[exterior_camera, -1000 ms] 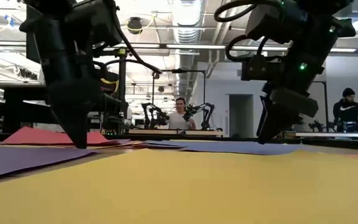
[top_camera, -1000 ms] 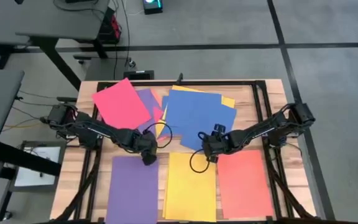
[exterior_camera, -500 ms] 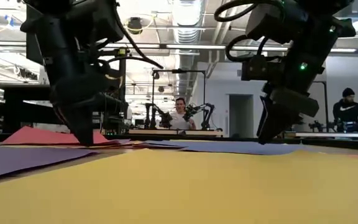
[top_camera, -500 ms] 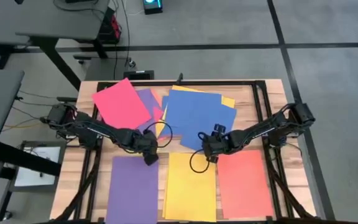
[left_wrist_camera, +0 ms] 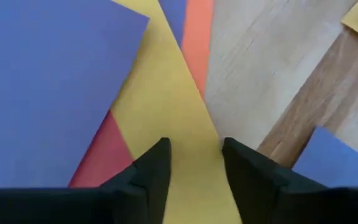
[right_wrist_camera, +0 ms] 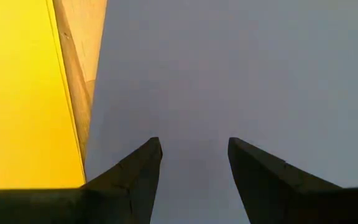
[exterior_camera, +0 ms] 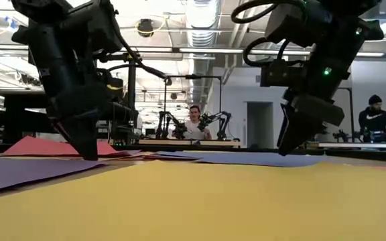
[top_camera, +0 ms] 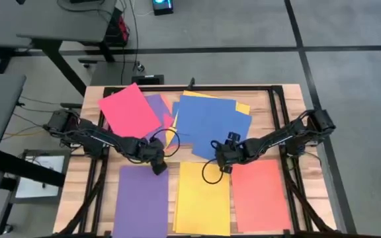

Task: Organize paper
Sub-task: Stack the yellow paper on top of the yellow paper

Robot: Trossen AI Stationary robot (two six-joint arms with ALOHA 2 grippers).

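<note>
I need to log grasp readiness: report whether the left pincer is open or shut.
Open. The left pincer shows a clear gap between its fingertips, with a yellow sheet visible through it.

Loose overlapping paper (top_camera: 197, 118) behind three separate sheets (top_camera: 204, 197) in front
</note>
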